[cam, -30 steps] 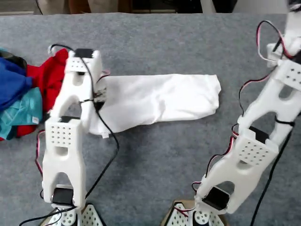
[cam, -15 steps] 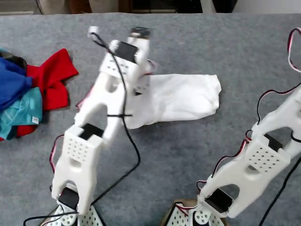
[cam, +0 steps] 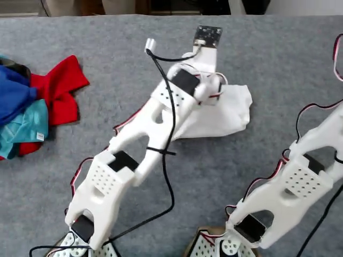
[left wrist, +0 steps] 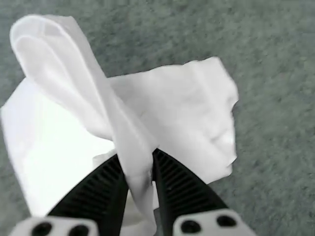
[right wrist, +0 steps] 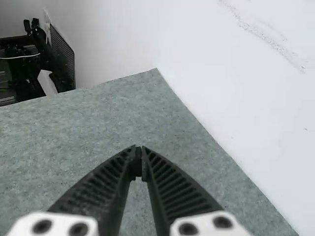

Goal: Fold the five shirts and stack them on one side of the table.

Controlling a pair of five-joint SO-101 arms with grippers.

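Shirt from above: white shirt (cam: 228, 115) lies on the grey table (cam: 107, 48), right of centre. It is folded into a strip with soft folds and a rounded right end. Its left part is hidden under an arm.
Left arm from above: left arm (cam: 134, 155) stretches on a diagonal from its base at the near-left edge, with its wrist over the left half of the white shirt.
Pile from above: red shirt (cam: 59, 91), blue shirt (cam: 13, 93) and teal shirt (cam: 24, 128) lie heaped together, unfolded, at the table's left edge. They are well apart from the white shirt.
Right arm from above: right arm (cam: 300, 182) rises from its base at the near edge toward the right side, apart from the white shirt.
Left wrist, gripper: left gripper (left wrist: 136, 157) is clamped on a strip of the white shirt, with a black ribbed finger on each side of the cloth.
Left wrist, shirt: from the pinch the fabric rises as a raised loop. The rest lies rumpled on the grey table below, with one ragged, wrinkled edge.
Right wrist, gripper: right gripper (right wrist: 138, 152) has its jaws together, tips touching, nothing between them.
Right wrist, surroundings: it hangs above grey table near an edge, with a white wall (right wrist: 236, 73) just beyond.
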